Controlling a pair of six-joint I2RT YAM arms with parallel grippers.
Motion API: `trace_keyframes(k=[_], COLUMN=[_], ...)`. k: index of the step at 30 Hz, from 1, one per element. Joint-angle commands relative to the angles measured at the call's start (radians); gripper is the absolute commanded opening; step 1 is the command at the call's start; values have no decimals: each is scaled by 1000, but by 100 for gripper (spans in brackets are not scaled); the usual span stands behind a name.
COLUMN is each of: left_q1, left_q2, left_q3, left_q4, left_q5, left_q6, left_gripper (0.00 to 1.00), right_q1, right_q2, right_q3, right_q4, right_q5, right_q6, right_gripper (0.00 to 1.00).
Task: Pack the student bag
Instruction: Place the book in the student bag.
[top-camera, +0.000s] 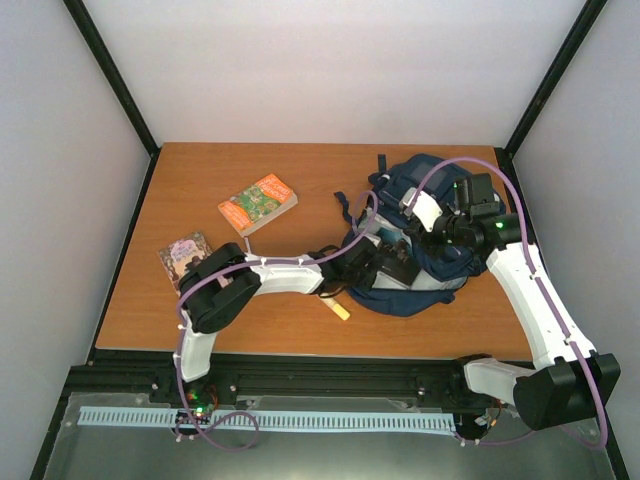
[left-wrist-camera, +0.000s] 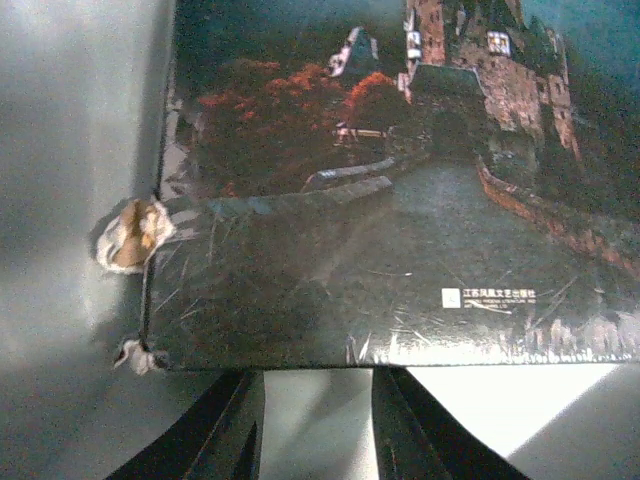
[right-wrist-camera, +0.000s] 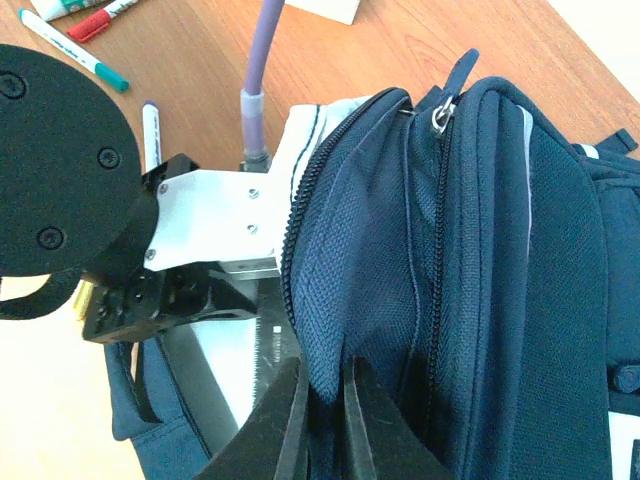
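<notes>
The student bag (top-camera: 400, 190) lies right of centre on the surface (top-camera: 200, 190), the right tool (right-wrist-camera: 323, 372) clamped on its zip edge, the left tool (left-wrist-camera: 318, 378) parted, empty, just below a book (left-wrist-camera: 400, 200).

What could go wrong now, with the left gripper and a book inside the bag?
1. The right gripper pinches only a thin edge of the bag; if it slips, the opening may close on the left gripper.
2. The book has a torn corner, which might catch inside the bag.
</notes>
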Motion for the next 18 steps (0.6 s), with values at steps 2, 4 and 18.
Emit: trace_keyframes(k=[2, 4, 18], left_q1=[11, 13, 31], left_q2=[44, 51, 146], left_q3=[28, 28, 105], left_q4=[205, 255, 378], left_q5=[-107, -117, -40], left_q6=[-54, -58, -104], left_gripper=[36, 38, 45], right_q1=[15, 14, 14], right_q2=[-51, -53, -32], right_q3=[29, 21, 17], right_q4=[45, 45, 66], right_q5=[-130, -125, -102], right_q6=[-49, -51, -32], right_gripper=[3, 3, 3])
